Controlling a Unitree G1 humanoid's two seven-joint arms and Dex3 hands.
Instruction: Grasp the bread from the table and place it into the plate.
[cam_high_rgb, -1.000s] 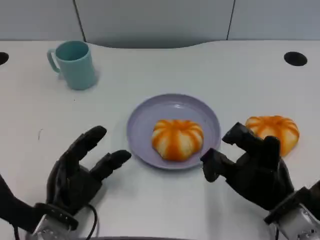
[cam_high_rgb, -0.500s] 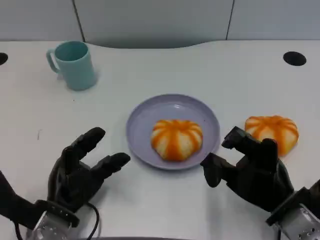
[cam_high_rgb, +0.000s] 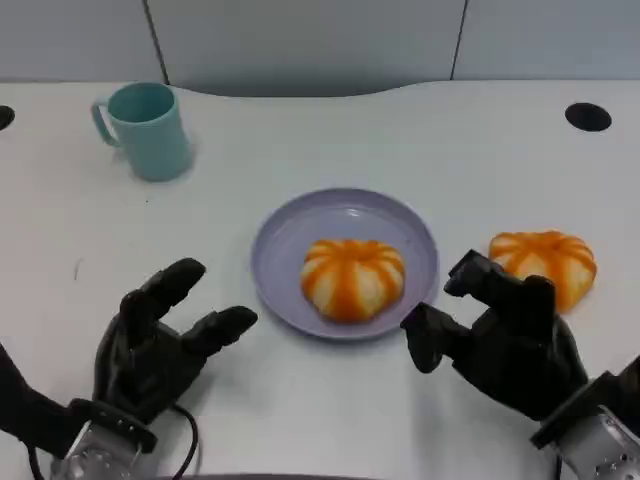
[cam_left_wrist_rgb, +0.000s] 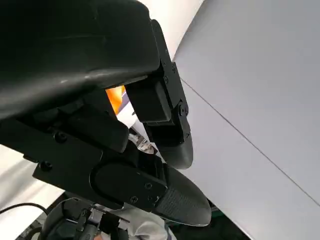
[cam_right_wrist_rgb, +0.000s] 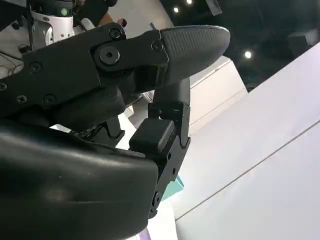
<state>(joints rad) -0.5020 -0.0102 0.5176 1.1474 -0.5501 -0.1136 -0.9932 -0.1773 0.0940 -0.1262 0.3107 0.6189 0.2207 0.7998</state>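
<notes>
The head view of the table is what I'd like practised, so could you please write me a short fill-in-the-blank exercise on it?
1. One bread lies on the purple ____.
2. The other bread lies on the table just beyond the robot's ____ hand.
3. The mug at the table's far left is ____ in colour.
4. The left hand holds ____.

Missing words: plate; right; teal; nothing

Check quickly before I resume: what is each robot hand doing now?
Left robot hand: open, holding nothing.
Right robot hand: open, holding nothing.
</notes>
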